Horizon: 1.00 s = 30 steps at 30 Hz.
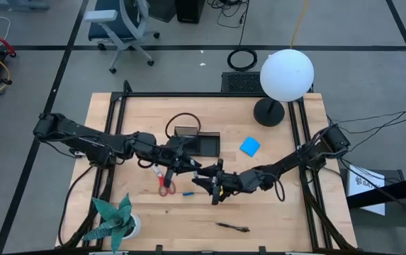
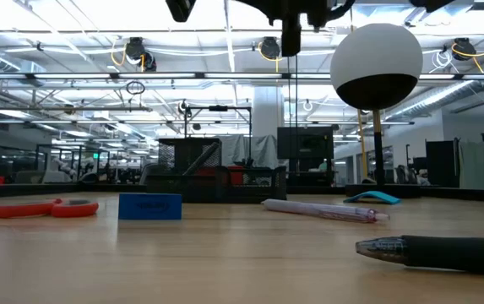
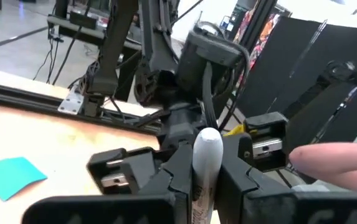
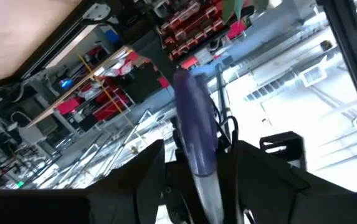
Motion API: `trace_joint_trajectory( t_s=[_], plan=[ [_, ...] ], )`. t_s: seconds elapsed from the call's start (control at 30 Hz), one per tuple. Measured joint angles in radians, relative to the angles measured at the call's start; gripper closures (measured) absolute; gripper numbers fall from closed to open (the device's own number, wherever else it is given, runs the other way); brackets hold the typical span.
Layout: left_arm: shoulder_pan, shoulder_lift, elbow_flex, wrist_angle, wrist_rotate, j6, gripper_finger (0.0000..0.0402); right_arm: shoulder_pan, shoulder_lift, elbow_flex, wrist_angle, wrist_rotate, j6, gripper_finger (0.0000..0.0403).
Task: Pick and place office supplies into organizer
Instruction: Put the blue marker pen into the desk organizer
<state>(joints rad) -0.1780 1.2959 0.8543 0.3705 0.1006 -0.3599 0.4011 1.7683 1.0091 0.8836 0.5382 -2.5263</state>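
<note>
Above the table's middle, my left gripper [image 1: 190,168] is shut on a slim pen [image 3: 207,149]. The pen looks pale in the left wrist view and purple [image 4: 195,124] in the right wrist view. My right gripper [image 1: 207,181] faces it, open. Its two fingers [image 3: 113,167] stand on either side of the pen, and no touch shows. The black organizer [image 1: 199,143] sits behind the grippers, toward the far edge. On the table lie the blue notepad [image 1: 250,146], red-handled scissors [image 1: 164,181], a tiny blue piece [image 1: 188,193], a dark pen [image 1: 232,227] and a purple pen [image 2: 322,210]. My left gripper pinches the pen's shaft [image 3: 198,198] between its two fingers, coming level from the table's left. The pen stands crosswise between the fingers. It is lifted clear of the table.
A lamp with a white globe [image 1: 286,74] and a round black base [image 1: 268,112] stands at the far right. A teal paper plant [image 1: 114,219] stands at the near left corner. A person's elbow [image 3: 328,163] shows beyond the table.
</note>
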Motion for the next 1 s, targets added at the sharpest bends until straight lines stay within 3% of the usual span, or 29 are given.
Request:
trace_joint_trajectory(
  t_s=[0.2,0.4,0.53,0.83,1.0],
  plan=[
    [0.002,0.054,0.0,0.046,0.004,0.011,0.0364,-0.031,0.0,0.0,-0.011,-0.037,0.051,0.0253],
    [0.028,0.061,-0.001,0.056,0.027,-0.02,0.0364,-0.019,-0.001,0.001,-0.025,0.018,0.153,0.0369],
    [0.047,0.063,-0.001,0.064,0.04,-0.024,0.0357,-0.003,-0.001,0.002,-0.022,0.04,0.196,0.0369],
    [0.091,-0.015,-0.001,0.038,0.026,0.137,0.0168,0.038,-0.006,0.0,0.081,0.194,0.52,0.0373],
    [0.087,-0.139,0.0,-0.08,-0.095,0.246,0.0109,0.027,-0.051,-0.001,0.081,0.256,0.859,0.0373]
  ],
)
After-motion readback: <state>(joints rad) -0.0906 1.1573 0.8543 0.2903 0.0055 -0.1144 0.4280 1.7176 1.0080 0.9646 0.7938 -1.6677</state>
